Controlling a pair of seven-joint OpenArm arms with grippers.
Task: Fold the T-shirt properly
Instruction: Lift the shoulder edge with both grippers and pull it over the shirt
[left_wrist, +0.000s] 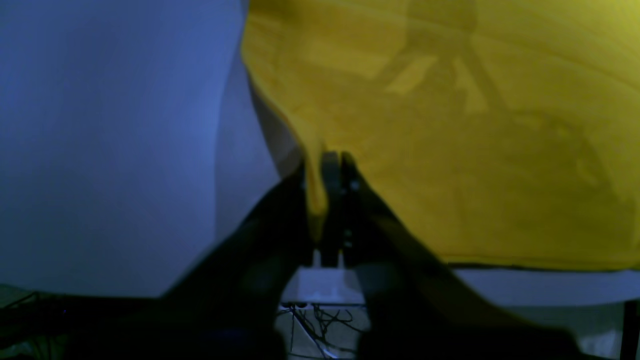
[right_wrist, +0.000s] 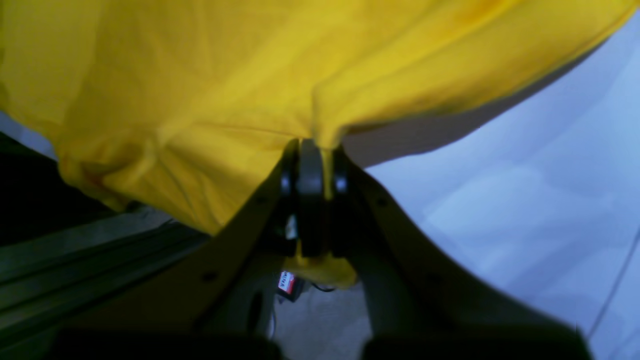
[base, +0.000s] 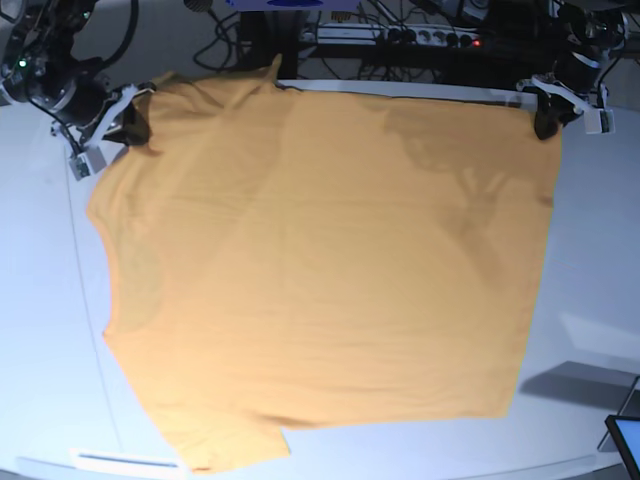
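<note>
The orange-yellow T-shirt (base: 320, 270) is spread across the white table, stretched between both arms at the far edge. My left gripper (base: 545, 122) is shut on the shirt's far right corner; in the left wrist view its jaws pinch a fold of the T-shirt (left_wrist: 450, 150) at the left gripper (left_wrist: 325, 170). At the far left, my right gripper (base: 130, 122) is shut on the other far corner. The right wrist view shows the right gripper (right_wrist: 315, 155) clamping bunched cloth of the T-shirt (right_wrist: 200, 90), with a bit of fabric poking out below the jaws.
The white table (base: 600, 260) runs around the shirt on all sides. Cables and a power strip (base: 400, 35) lie behind the far edge. A dark screen corner (base: 625, 440) shows at the lower right. A white strip (base: 120, 461) lies by the near left edge.
</note>
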